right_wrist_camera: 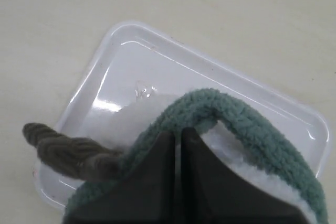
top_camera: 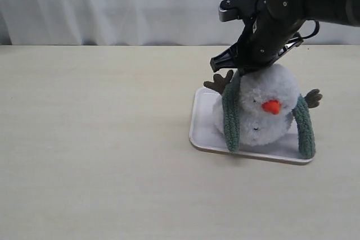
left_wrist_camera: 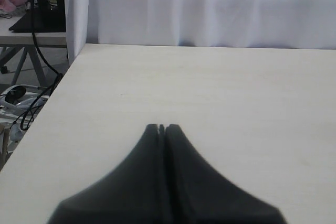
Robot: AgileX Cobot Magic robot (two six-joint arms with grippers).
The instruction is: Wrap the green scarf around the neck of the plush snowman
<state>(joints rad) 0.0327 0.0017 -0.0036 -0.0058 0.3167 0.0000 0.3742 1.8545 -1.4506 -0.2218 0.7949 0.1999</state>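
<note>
- Checking the exterior view first: we see the plush snowman (top_camera: 259,113) sitting in a white tray (top_camera: 198,133) on the beige table (top_camera: 101,139), right of centre, with its orange nose (top_camera: 271,107) towards the camera.
- We see the green scarf (top_camera: 230,119) draped behind the head of the plush. One end hangs down the left side and the other down the right side, and both reach the tray floor.
- We can't make out the neck crease from this angle, so we can't say whether the scarf sits in it or higher up on the fluff.
- We see one brown twig arm (top_camera: 220,81) sticking out at upper left, just beside the scarf. The second twig arm (top_camera: 313,98) pokes out on the right.
- We have the right gripper (top_camera: 244,71) reaching in from the upper right, right at the upper left of the plush's head where the scarf goes behind it.
- In the right wrist view its fingers (right_wrist_camera: 157,171) are pressed together, with the tips tucked under the scarf's arch and touching the knit. We can't tell whether any knit is actually pinched.
- We have the left gripper (left_wrist_camera: 163,128) with its jaws closed on nothing, over bare tabletop, with the white curtain (left_wrist_camera: 210,9) beyond the far edge.
</note>
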